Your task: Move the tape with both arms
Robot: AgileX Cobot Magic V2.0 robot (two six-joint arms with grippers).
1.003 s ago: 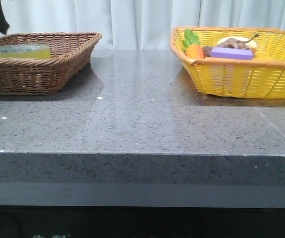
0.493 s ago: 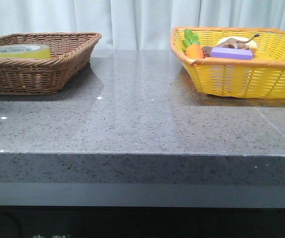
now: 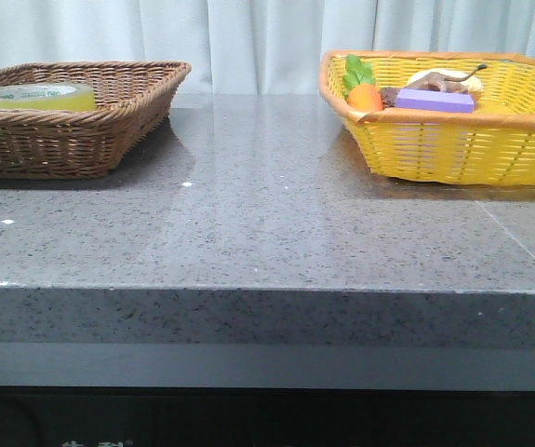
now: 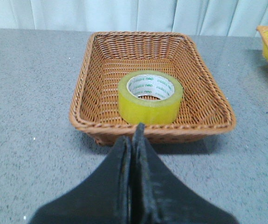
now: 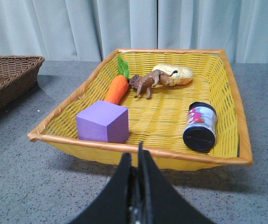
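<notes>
The tape (image 3: 33,96) lies in the brown basket (image 3: 109,130) at the table's (image 3: 267,223) left. The yellow basket (image 3: 434,149) at right holds a carrot (image 3: 364,97) and purple block (image 3: 435,100).

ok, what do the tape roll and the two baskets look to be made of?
Tape: glossy translucent yellow-green plastic film, wound on a white printed core that looks like card.
Brown basket: matte woven wicker or rattan, judging by the twisted strands and braided rim.
Yellow basket: smooth, evenly coloured flat weave with an orange rim, probably plastic, though it could be dyed cane.
</notes>
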